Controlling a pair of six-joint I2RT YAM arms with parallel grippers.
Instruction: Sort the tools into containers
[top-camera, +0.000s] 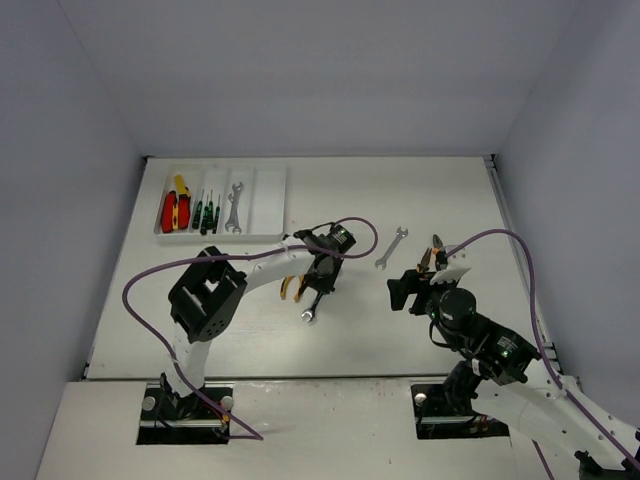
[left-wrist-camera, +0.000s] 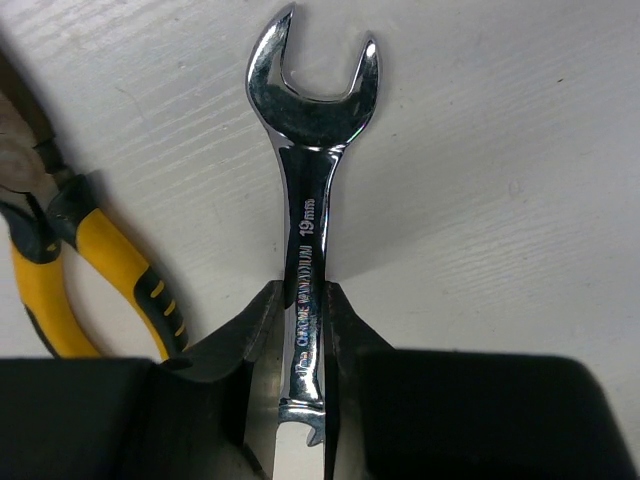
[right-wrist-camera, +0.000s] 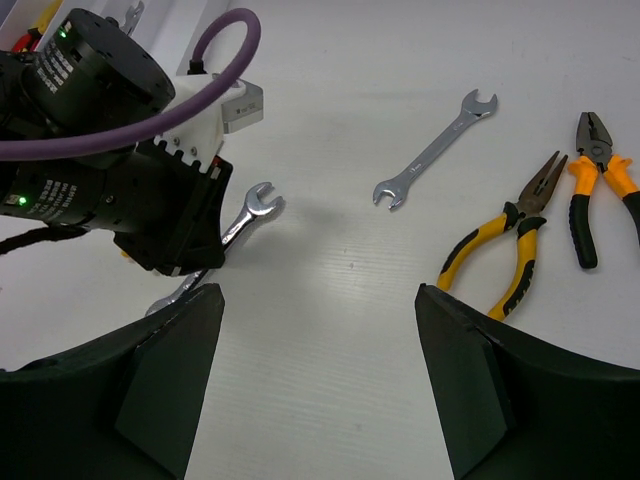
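My left gripper (top-camera: 316, 292) is shut on the shaft of a silver 19 mm wrench (left-wrist-camera: 310, 190), held flat, its open head pointing away from the fingers. The same wrench (right-wrist-camera: 252, 208) shows in the right wrist view, low over the table. Yellow-handled pliers (left-wrist-camera: 110, 260) lie just left of it. My right gripper (right-wrist-camera: 320, 300) is open and empty over bare table, right of the left gripper. A smaller silver wrench (right-wrist-camera: 435, 150), yellow needle-nose pliers (right-wrist-camera: 505, 245) and orange-handled pliers (right-wrist-camera: 600, 185) lie beyond it. The white tray (top-camera: 270, 190) stands at the back left.
The tray holds red and yellow knives (top-camera: 175, 210), green screwdrivers (top-camera: 205, 212) and a wrench (top-camera: 235, 208) in separate compartments; its rightmost compartment holds nothing. A purple cable (top-camera: 355, 235) loops over the left arm. Grey walls close the table's sides and back.
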